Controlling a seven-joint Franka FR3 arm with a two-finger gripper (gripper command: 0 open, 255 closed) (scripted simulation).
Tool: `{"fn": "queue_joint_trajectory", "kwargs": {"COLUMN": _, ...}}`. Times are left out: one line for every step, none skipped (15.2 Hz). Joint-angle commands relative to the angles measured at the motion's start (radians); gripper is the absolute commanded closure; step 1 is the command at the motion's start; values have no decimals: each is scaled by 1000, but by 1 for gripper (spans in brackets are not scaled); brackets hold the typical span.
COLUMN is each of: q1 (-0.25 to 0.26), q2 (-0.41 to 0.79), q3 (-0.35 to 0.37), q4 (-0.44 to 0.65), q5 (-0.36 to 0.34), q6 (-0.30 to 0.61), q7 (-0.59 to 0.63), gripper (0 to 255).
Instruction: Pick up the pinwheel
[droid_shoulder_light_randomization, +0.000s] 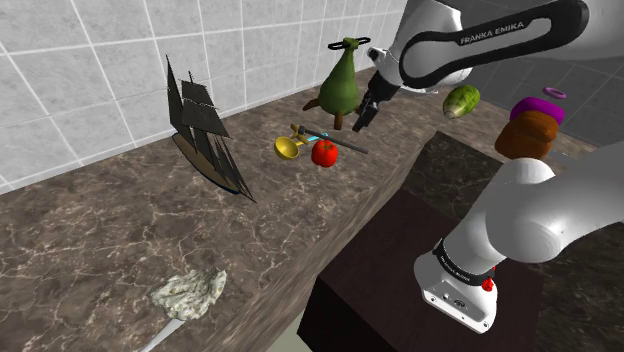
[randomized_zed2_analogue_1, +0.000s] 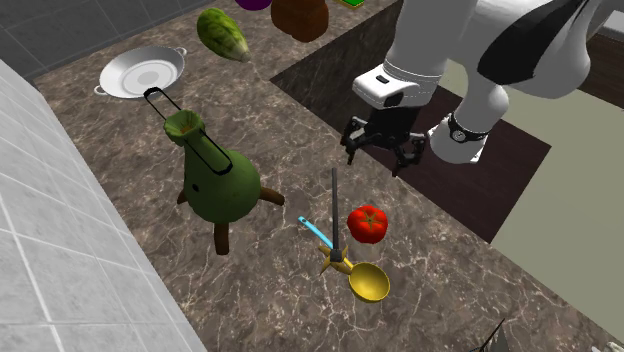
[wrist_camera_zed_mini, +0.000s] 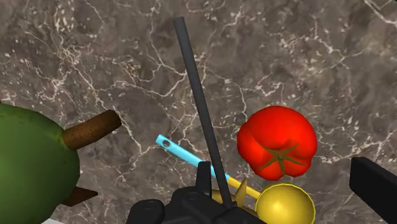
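1. Pinwheel (randomized_zed2_analogue_1: 338, 225) lies on the marble counter (randomized_zed2_analogue_1: 100, 170), lower centre of the second exterior view, just below the gripper (randomized_zed2_analogue_1: 378, 160), whose jaws stand apart, empty.
2. Red tomato (randomized_zed2_analogue_1: 367, 222) sits beside its dark stick.
3. Green pear-shaped figure (randomized_zed2_analogue_1: 222, 185) stands further left.

**A:** Where does the shoulder view look from?

**B:** From high beside the stand (droid_shoulder_light_randomization: 385, 285), which sits at its 5 o'clock. It faces across the marble desk (droid_shoulder_light_randomization: 100, 230) toward the tiled wall (droid_shoulder_light_randomization: 90, 60) at its 11 o'clock.

**A:** And the second exterior view?

**B:** From the wall side, nearer and steeper. The stand lies at its 2 o'clock, so it roughly faces the first camera.

**A:** The wrist view?

**B:** Closest of all, aimed almost straight down at the desk.

**A:** What do they share?

**B:** All three catch the tomato (droid_shoulder_light_randomization: 323, 153), the pinwheel (wrist_camera_zed_mini: 199, 95) and the green pear-shaped figure (droid_shoulder_light_randomization: 340, 85).
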Motion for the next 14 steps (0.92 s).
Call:
{"fn": "queue_joint_trajectory", "kwargs": {"q1": 45, "q2": 79, "q3": -61, "q4": 13, "q5": 37, "q6": 78, "q7": -93, "gripper": 0}}
{"fn": "queue_joint_trajectory", "kwargs": {"q1": 75, "q2": 121, "q3": -95, "q4": 20, "q5": 66, "q6": 116, "q7": -144, "gripper": 0}}
{"fn": "queue_joint_trajectory", "kwargs": {"q1": 109, "q2": 164, "q3": -132, "q4": 29, "q5": 103, "q6": 152, "q7": -202, "gripper": 0}}
{"fn": "queue_joint_trajectory", "kwargs": {"q1": 149, "q2": 209, "q3": -173, "q4": 40, "q5": 148, "q6": 185, "q7": -265, "gripper": 0}}
{"fn": "queue_joint_trajectory", "kwargs": {"q1": 194, "q2": 255, "q3": -215, "q4": 55, "q5": 207, "q6": 215, "q7": -337, "gripper": 0}}
{"fn": "queue_joint_trajectory", "kwargs": {"q1": 243, "q2": 304, "q3": -260, "q4": 73, "q5": 279, "q6": 240, "q7": -420, "gripper": 0}}
{"fn": "queue_joint_trajectory", "kwargs": {"q1": 299, "q2": 356, "q3": -309, "q4": 94, "q5": 369, "q6": 259, "q7": -514, "gripper": 0}}
{"fn": "queue_joint_trajectory", "kwargs": {"q1": 353, "q2": 412, "q3": -353, "q4": 120, "q5": 478, "q6": 269, "q7": -623, "gripper": 0}}
{"fn": "queue_joint_trajectory", "kwargs": {"q1": 399, "q2": 475, "q3": -391, "q4": 152, "q5": 604, "q6": 268, "q7": -743, "gripper": 0}}
{"fn": "queue_joint_trajectory", "kwargs": {"q1": 392, "q2": 485, "q3": -381, "q4": 157, "q5": 625, "q6": 266, "q7": -762, "gripper": 0}}
{"fn": "queue_joint_trajectory", "kwargs": {"q1": 393, "q2": 504, "q3": -378, "q4": 159, "q5": 664, "q6": 271, "q7": -794, "gripper": 0}}
{"fn": "queue_joint_trajectory", "kwargs": {"q1": 394, "q2": 522, "q3": -376, "q4": 161, "q5": 704, "q6": 275, "q7": -825, "gripper": 0}}
{"fn": "queue_joint_trajectory", "kwargs": {"q1": 396, "q2": 541, "q3": -373, "q4": 164, "q5": 745, "q6": 278, "q7": -858, "gripper": 0}}
{"fn": "queue_joint_trajectory", "kwargs": {"q1": 396, "q2": 559, "q3": -369, "q4": 168, "q5": 786, "q6": 281, "q7": -890, "gripper": 0}}
